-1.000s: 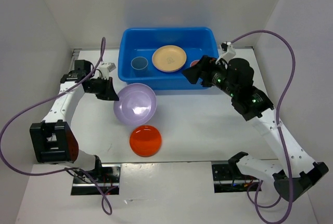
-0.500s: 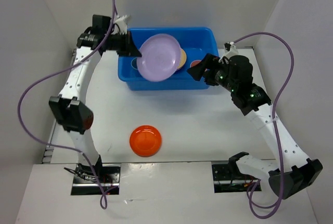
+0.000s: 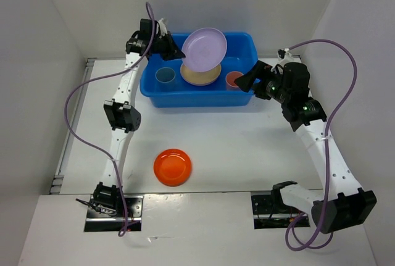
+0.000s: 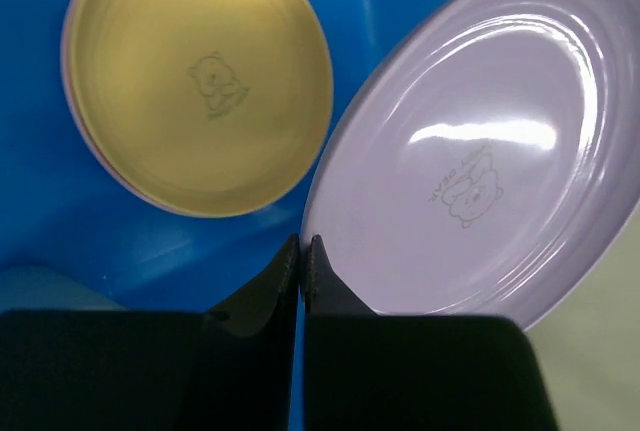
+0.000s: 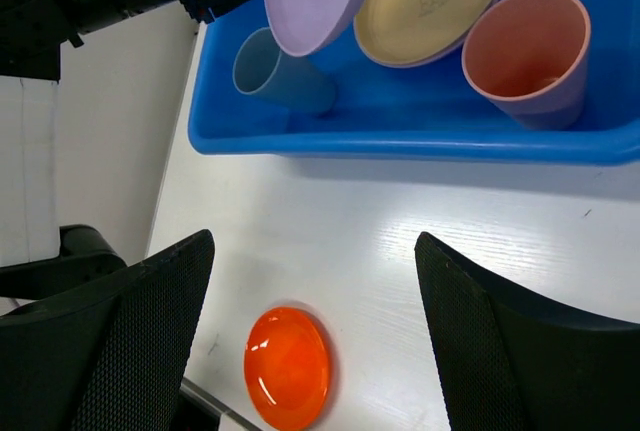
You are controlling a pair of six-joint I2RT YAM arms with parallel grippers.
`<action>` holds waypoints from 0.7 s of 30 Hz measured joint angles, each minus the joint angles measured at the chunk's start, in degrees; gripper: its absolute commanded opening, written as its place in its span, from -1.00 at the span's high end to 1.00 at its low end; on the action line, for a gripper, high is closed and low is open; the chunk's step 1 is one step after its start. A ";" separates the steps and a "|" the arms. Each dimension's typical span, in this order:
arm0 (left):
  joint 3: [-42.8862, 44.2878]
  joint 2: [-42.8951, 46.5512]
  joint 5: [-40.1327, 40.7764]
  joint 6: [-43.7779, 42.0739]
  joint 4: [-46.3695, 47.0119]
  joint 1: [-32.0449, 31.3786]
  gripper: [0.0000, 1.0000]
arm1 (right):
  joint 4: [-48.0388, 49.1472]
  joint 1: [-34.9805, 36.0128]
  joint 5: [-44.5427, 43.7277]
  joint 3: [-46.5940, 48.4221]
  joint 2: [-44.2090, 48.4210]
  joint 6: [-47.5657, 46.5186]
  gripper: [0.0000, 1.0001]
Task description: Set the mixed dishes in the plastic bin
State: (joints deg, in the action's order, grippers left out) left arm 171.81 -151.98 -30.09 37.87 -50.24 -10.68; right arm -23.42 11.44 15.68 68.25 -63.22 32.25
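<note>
- White tabletop [image 3: 247,142], carrying the whole scene.
- Big blue plastic bin [image 3: 197,97] at the far side, long wall facing the arms.
- Lavender plate [image 3: 205,49] up in the air, tilted, over the middle of the bin and partly above the tan-yellow plate.
- Tan-yellow plate [image 3: 200,76] stacked on a pinkish plate in the bin, bear print facing up.
- Orange plate [image 3: 173,166] out alone on the tabletop's near side, well apart from the bin.
- Salmon-pink cup [image 3: 234,80] inside at the right end, light-blue cup [image 3: 165,76] inside at the left end, both mouth up.
- Left pincer [image 4: 302,251] clamped tight on the lavender plate's rim.
- Right pincer [image 5: 312,251] spread wide, nothing between the fingers, hovering by the bin's right front corner.
</note>
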 measured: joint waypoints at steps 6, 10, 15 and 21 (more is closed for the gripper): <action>4.24 -4.31 6.03 4.70 0.90 0.28 1.00 | -0.22 -0.74 0.72 0.00 -2.60 -0.63 -0.71; 5.40 -5.38 9.81 6.34 2.43 0.42 1.00 | -0.20 -0.90 1.57 0.00 -4.33 -0.68 -0.71; 5.75 -7.54 14.95 7.56 4.07 0.59 1.00 | -0.11 -1.92 2.60 0.00 -6.43 -0.81 -0.71; 5.75 -11.21 19.26 7.58 4.94 0.57 1.00 | -0.07 -2.49 3.30 0.11 -8.50 -1.40 -0.71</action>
State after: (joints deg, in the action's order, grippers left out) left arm 177.55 -163.19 -10.83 45.45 -45.30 -10.11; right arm -23.49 8.95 18.98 68.36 -71.72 30.85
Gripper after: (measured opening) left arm 0.021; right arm 0.858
